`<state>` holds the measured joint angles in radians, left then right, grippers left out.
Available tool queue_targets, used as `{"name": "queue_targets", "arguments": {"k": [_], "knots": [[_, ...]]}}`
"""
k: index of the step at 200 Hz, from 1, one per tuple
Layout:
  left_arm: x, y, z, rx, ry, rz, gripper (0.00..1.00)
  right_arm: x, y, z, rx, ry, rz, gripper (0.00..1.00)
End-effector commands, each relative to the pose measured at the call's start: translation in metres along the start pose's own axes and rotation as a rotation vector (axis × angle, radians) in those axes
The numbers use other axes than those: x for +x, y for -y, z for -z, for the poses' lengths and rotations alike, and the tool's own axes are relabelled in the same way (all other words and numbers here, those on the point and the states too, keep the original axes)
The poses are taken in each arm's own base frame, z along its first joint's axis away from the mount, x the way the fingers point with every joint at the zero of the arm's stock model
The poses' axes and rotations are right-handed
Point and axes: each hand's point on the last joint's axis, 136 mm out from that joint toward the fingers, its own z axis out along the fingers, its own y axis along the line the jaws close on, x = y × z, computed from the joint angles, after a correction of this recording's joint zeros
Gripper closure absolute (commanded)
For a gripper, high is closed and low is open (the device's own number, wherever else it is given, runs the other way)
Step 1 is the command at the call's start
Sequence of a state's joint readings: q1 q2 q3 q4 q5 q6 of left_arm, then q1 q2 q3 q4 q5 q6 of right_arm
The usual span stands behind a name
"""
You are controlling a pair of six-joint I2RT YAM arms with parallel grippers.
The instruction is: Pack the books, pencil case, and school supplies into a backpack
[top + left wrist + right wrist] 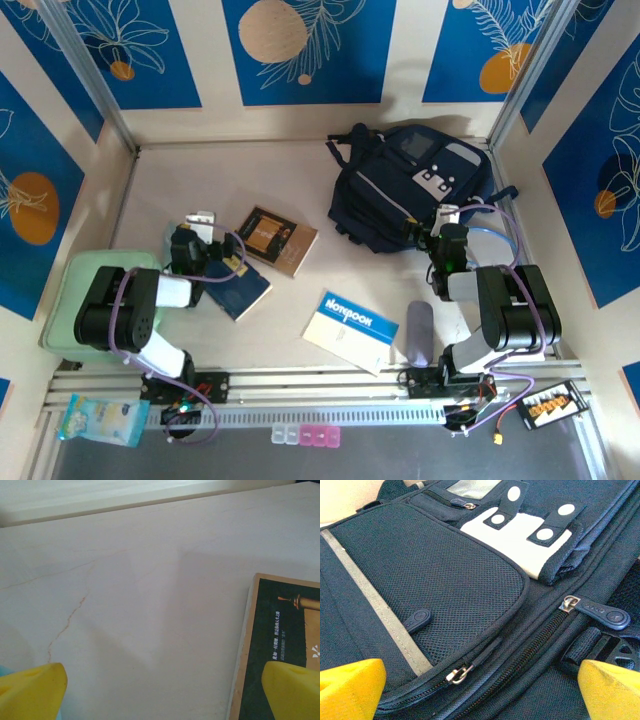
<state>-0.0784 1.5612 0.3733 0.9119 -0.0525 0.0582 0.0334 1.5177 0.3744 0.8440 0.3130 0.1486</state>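
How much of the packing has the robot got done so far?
Nothing looks packed yet: the brown book, navy book, notebook and pencil case all lie on the table. In hand: the right gripper, open and empty, is over the backpack, whose zip looks shut; the left gripper, open, is beside the brown book. Left: opening the bag and loading everything.

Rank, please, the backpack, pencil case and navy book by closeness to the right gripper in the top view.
1. backpack, just ahead of the right gripper.
2. pencil case, near edge, right side.
3. navy book, left side.
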Motion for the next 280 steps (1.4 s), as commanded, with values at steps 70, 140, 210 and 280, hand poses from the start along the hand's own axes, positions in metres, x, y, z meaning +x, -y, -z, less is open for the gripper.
{"name": "queue_targets", "arguments": {"k": [70, 140, 210, 280], "knots": [[-0.007, -0.003, -0.001, 0.001, 0.022, 0.014, 0.0, -0.008, -0.005, -0.002, -0.024, 0.02, 0.006, 0.01], [-0.032, -0.036, 0.048, -0.177, 0.174, 0.092, 0.0, -0.051, -0.028, 0.018, 0.019, 0.04, 0.13, 0.01], [-0.098, -0.018, 0.068, -0.038, -0.034, 0.5, 0.0, -0.086, -0.067, 0.028, -0.107, -0.22, -0.409, 0.01], [-0.147, 0.135, 0.046, 0.446, -0.193, 0.694, 0.0, -0.091, -0.087, 0.016, -0.222, -0.497, -0.651, 0.01]]}}
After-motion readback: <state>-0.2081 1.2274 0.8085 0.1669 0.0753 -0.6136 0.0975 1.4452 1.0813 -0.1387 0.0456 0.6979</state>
